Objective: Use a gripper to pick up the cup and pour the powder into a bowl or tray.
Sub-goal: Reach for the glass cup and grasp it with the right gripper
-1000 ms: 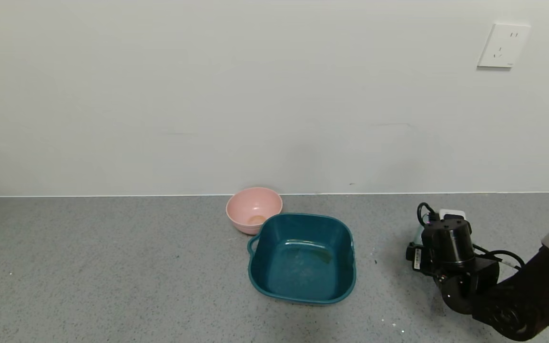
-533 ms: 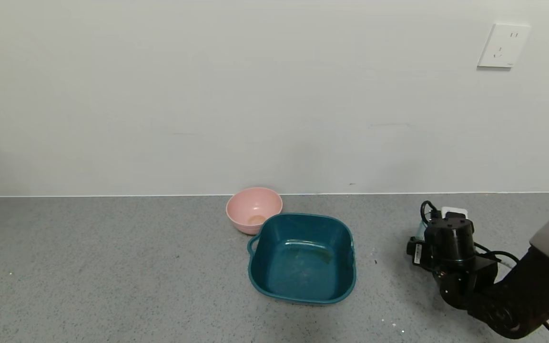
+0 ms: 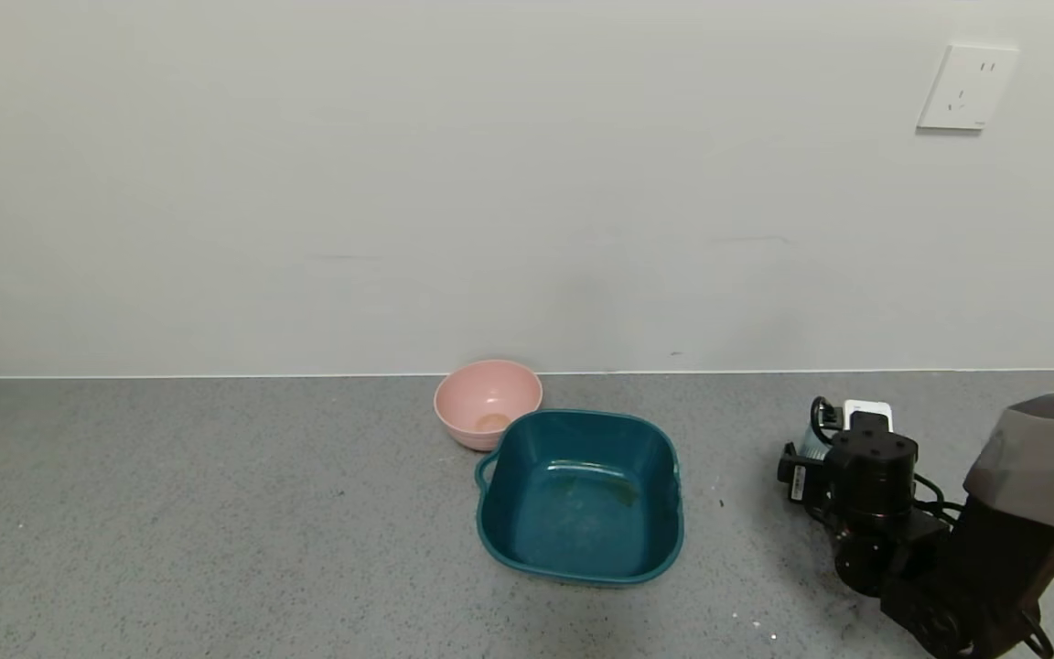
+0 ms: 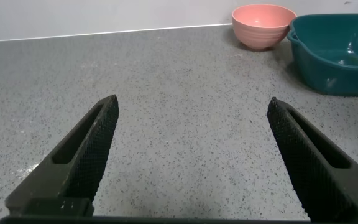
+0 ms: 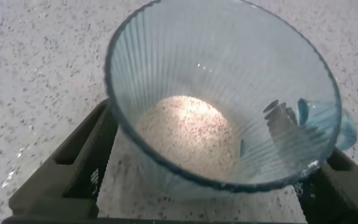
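Observation:
The cup (image 5: 229, 106) is a ribbed, translucent pale-blue mug standing upright on the counter, with a small heap of off-white powder (image 5: 188, 134) in its bottom. My right gripper (image 5: 210, 168) is open, with one finger (image 5: 79, 162) on each side of the cup's lower body and a thin gap showing at the near finger. In the head view the right gripper (image 3: 824, 439) is at the right of the counter and hides nearly all of the cup (image 3: 809, 446). The dark-teal basin (image 3: 579, 494) sits mid-counter, to the gripper's left. My left gripper (image 4: 191, 124) is open and empty, well above bare counter.
A round pink bowl (image 3: 488, 403) stands behind the basin's far left corner, touching it; it also shows in the left wrist view (image 4: 263, 25) beside the basin (image 4: 334, 46). The white part just behind the right gripper belongs to it. A few white specks lie on the counter.
My right wrist has shifted slightly and turned, and more of the grey forearm has come into view. The basin and the pink bowl have not moved.

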Controlling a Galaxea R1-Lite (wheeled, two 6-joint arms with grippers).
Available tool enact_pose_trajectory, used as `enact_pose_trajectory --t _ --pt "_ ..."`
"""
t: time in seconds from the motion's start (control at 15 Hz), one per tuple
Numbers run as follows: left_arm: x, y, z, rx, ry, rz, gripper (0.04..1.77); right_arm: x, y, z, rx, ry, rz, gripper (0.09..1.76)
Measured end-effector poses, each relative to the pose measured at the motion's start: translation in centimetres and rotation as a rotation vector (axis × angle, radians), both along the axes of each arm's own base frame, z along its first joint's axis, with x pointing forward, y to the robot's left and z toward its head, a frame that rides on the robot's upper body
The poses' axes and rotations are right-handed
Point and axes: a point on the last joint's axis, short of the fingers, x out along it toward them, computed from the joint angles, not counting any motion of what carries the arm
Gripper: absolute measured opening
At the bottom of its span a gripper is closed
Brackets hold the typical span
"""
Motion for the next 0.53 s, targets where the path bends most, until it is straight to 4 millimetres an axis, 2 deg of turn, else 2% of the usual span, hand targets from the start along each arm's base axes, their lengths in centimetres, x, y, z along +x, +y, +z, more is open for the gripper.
enact_pose_trajectory --t 0.53 --pt "0.0 0.0 0.0 0.0 0.0 0.0 1.72 0.0 -0.2 -1.4 -0.019 0.017 0.004 1.71"
